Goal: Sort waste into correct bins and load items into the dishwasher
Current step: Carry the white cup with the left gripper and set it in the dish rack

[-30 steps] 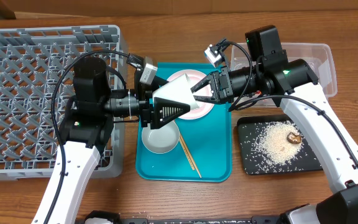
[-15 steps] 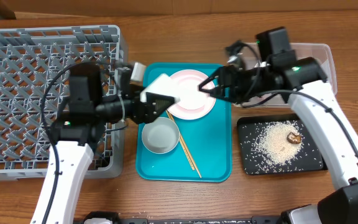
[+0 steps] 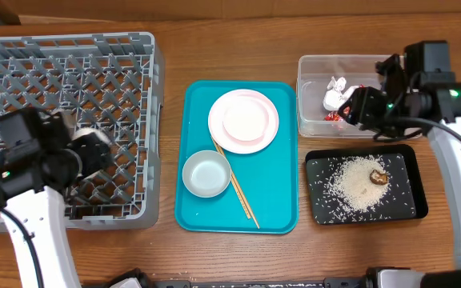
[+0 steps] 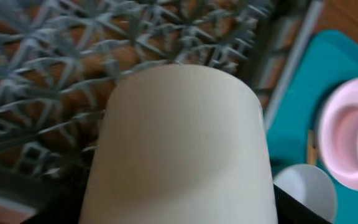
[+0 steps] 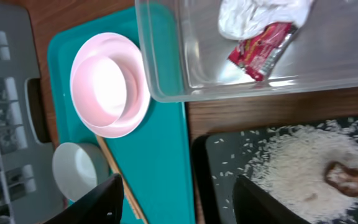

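Cup (image 4: 182, 137) blocks left wrist view, grey rack (image 4: 48, 56) behind it.

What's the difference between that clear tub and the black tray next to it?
The clear tub is see-through with taller walls; the black tray is opaque and shallow. The tub holds a red-and-white wrapper and a white tissue; the tray holds scattered rice and a brown lump. Both are rectangular and sit beside the teal tray.
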{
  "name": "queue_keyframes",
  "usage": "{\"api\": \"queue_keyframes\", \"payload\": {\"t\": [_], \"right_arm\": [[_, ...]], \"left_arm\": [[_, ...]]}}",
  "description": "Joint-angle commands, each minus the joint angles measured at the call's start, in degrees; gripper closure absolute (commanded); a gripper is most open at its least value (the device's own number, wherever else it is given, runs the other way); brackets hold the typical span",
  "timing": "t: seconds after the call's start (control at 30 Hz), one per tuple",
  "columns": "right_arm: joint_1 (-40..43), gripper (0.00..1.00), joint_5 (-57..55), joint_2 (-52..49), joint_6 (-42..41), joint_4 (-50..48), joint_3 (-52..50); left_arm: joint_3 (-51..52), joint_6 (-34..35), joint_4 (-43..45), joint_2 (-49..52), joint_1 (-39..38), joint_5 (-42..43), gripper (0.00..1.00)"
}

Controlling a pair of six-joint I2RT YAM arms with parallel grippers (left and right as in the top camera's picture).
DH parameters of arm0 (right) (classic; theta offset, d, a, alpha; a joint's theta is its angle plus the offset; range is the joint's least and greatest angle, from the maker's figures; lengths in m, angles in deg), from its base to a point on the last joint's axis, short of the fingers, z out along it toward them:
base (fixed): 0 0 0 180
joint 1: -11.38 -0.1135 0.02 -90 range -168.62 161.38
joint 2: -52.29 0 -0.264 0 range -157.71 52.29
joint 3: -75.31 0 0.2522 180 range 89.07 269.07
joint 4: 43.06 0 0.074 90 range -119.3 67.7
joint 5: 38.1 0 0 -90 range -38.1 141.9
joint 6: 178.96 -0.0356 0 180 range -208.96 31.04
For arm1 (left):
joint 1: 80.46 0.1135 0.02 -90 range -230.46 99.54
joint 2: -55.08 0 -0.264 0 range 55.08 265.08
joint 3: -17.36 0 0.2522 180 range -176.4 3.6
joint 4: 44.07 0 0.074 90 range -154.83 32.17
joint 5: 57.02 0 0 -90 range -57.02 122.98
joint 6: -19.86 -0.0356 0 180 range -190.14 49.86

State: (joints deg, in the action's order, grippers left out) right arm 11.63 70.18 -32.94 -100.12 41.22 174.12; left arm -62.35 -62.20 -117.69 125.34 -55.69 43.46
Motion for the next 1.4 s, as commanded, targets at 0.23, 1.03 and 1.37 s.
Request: {"api": "queue_keyframes", "payload": {"t": [0.23,1.03,1.37], "right_arm": [[-0.1,0.42,-3.9,0.9,2.1,2.1,0.5],[-0.1,0.41,-3.9,0.9,2.3,3.5,0.5],[-0.1,0.34,-3.9,0.9,2.3,3.6,0.5]], "left_arm": [[-0.2,1.4,1.2,10.4,1.9,-13.0,0.84],[-17.8,-1.9,-7.4,9.8,-11.8,5.0,0.0],[-13.6,-3.7,-3.9,18.3,-44.2,-0.8,0.0]]}}
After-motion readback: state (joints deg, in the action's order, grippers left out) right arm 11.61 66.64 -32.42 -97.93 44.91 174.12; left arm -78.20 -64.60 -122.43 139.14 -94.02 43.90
